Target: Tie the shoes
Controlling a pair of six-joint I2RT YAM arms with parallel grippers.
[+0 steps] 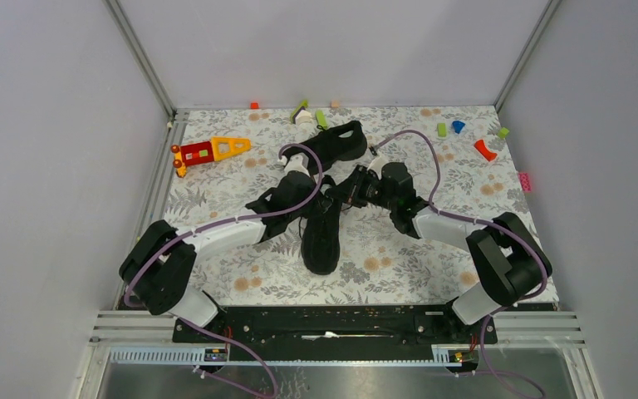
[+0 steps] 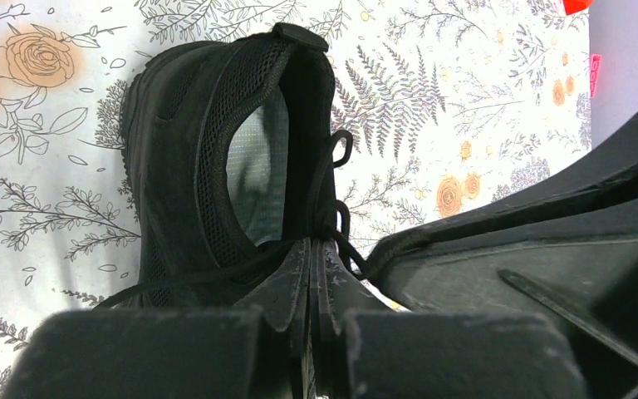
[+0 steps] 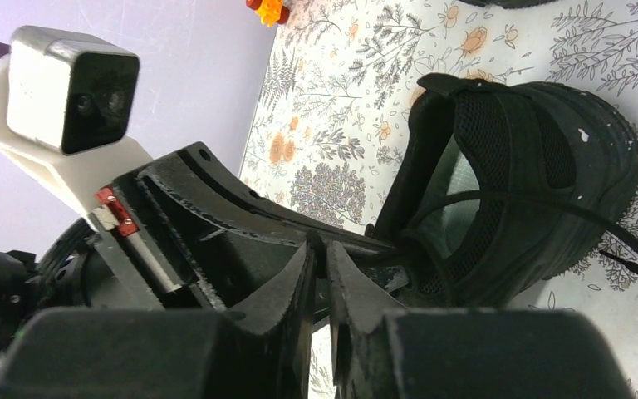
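Meeting at the lace end of the near shoe, which lies at centre, running toward 6 o'clock, both arms look committed to that one shoe. The far shoe lies toward 12 o'clock from table centre, with no gripper at its laces as far as the top view shows. On the left gripper (image 2: 311, 278) the fingers are pressed together, with a thin lace (image 2: 208, 273) running in from 8 o'clock to the pinch. On the right gripper (image 3: 324, 278) the fingers are nearly together with a slit between; cannot tell whether a strand sits in it. A second strand (image 3: 635, 249) loops slack on the tablecloth (image 3: 341, 100) at the shoe's 4 o'clock. No crossing, knot or bow visible on this shoe. Judgement: early. Lace ends are being gathered on the first shoe; cross, knot and bow remain, then the whole far shoe, whose laces are too dark to read from above.
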